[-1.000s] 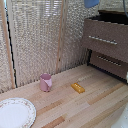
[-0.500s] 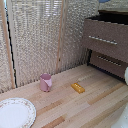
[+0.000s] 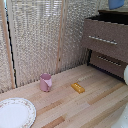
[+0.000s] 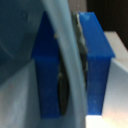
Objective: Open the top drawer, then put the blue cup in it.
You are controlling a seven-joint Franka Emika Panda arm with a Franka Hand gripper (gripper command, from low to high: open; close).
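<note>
Plate (image 3: 14,112) on the table (image 3: 95,102) at the exterior view's near left corner, partly cut off by the frame edge. Pink cup (image 3: 45,82) behind and to the right of the plate, near the screen (image 3: 40,40) at the back. Block (image 3: 77,88) flat on the table, right of the pink cup, apart from it. Cabinet (image 3: 107,45) at the far right, beyond the block. Top drawer (image 3: 103,38) pulled out, above the lower drawer (image 3: 109,62). Blue cup (image 3: 116,3) above the top drawer, at the top edge.

The end effector (image 4: 75,70) fills the frame, its two blue fingers (image 4: 49,70) closed against the thin glossy rim of the blue cup (image 4: 72,75), which curves between them. Background is blurred.
</note>
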